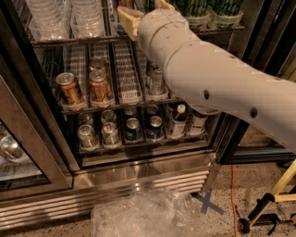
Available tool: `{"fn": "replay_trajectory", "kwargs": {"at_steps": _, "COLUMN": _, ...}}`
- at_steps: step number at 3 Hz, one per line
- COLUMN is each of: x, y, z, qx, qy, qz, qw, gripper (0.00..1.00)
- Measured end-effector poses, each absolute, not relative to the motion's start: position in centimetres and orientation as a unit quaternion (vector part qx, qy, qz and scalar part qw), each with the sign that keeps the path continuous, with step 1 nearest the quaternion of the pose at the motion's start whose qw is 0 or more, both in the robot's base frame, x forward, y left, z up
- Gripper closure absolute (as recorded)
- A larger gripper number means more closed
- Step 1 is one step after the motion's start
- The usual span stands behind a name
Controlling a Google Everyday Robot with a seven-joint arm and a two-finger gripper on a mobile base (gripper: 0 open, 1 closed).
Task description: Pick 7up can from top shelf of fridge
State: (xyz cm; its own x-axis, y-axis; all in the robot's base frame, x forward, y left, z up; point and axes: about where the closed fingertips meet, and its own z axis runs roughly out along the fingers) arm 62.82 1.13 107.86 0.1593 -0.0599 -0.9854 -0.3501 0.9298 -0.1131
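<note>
The fridge (pixel 138 172) stands open in front of me. On its top shelf (pixel 69 40), at the right, two green 7up cans (pixel 193 7) (pixel 225 6) stand in translucent cups, cut off by the top of the view. My gripper (pixel 147 10) is at the top shelf, left of the green cans and apart from them. Its tan fingers (pixel 130 22) are spread and nothing shows between them. My white arm (pixel 217 83) crosses the right half of the fridge and hides part of the shelves.
Stacked clear plastic cups (pixel 46 18) fill the left of the top shelf. Brown cans (pixel 69 88) stand in white slotted lanes below, with several cans and bottles (pixel 134 128) on the lowest rack. The glass door (pixel 18 152) hangs open at right. A plastic bag (pixel 143 215) lies on the floor.
</note>
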Motion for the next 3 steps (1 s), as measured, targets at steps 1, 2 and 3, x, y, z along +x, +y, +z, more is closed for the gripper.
{"fn": "replay_trajectory", "kwargs": {"at_steps": 1, "x": 63.5, "y": 0.1, "z": 108.3, "qx": -0.137, "qy": 0.642, "qz": 0.082, "qw": 0.750, "gripper": 0.33}}
{"fn": "replay_trajectory", "kwargs": {"at_steps": 2, "x": 62.9, "y": -1.2, "z": 108.6, "qx": -0.117, "qy": 0.642, "qz": 0.069, "qw": 0.755, "gripper": 0.30}}
{"fn": "replay_trajectory", "kwargs": {"at_steps": 3, "x": 62.5, "y": -2.1, "z": 108.8, "qx": -0.100, "qy": 0.642, "qz": 0.062, "qw": 0.758, "gripper": 0.30}}
